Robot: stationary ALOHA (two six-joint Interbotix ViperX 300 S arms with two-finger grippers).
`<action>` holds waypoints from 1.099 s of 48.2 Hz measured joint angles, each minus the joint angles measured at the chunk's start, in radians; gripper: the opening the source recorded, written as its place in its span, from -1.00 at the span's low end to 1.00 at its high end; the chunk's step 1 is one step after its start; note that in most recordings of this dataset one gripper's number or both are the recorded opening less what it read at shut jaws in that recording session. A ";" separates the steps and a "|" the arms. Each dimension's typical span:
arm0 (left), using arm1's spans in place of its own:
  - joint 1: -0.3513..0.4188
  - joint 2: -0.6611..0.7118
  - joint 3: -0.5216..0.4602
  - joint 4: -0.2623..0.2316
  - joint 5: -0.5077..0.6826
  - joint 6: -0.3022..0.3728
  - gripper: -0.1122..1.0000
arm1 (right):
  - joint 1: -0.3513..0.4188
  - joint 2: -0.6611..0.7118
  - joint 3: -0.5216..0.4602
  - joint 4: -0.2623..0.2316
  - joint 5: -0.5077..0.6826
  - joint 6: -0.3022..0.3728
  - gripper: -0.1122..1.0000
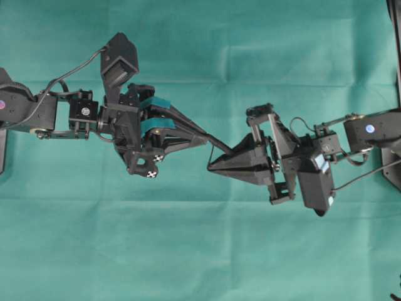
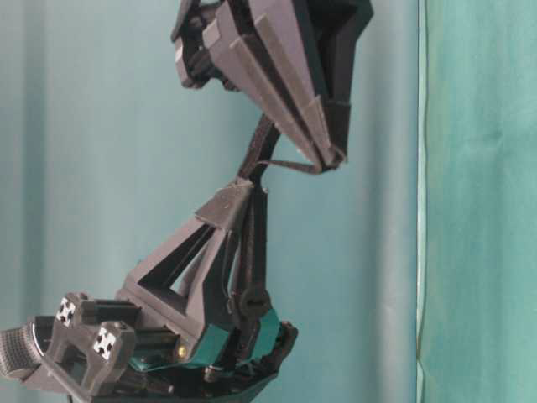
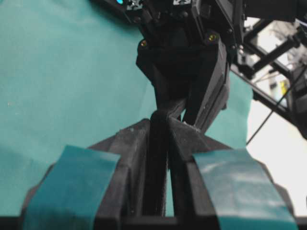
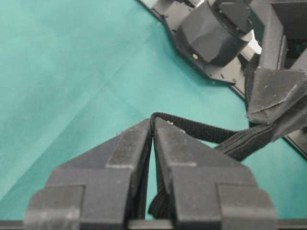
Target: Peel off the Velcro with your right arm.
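The Velcro (image 4: 201, 128) is a thin black strip stretched between both grippers, above the green cloth. My right gripper (image 4: 152, 120), with plain black fingers, is shut on one layer of it. That layer's loose end hangs between the fingers (image 4: 160, 206). My left gripper (image 3: 159, 117), with teal tape on its fingers, is shut on the rest of the Velcro (image 3: 157, 163). In the overhead view the left gripper (image 1: 204, 139) and right gripper (image 1: 210, 166) have their tips a little apart near the middle, with the Velcro (image 1: 219, 143) bridging them. In the table-level view the peeled layer (image 2: 289, 165) bends away to the right gripper (image 2: 331, 159).
A green cloth (image 1: 200, 251) with fold creases covers the table. A dark frame (image 1: 395, 50) stands at the right edge. In the left wrist view, black metal framing (image 3: 278, 96) shows beyond the cloth's edge.
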 measured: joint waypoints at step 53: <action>0.002 0.000 0.002 0.000 -0.031 -0.002 -0.62 | 0.028 -0.109 0.089 0.014 0.018 0.072 -0.88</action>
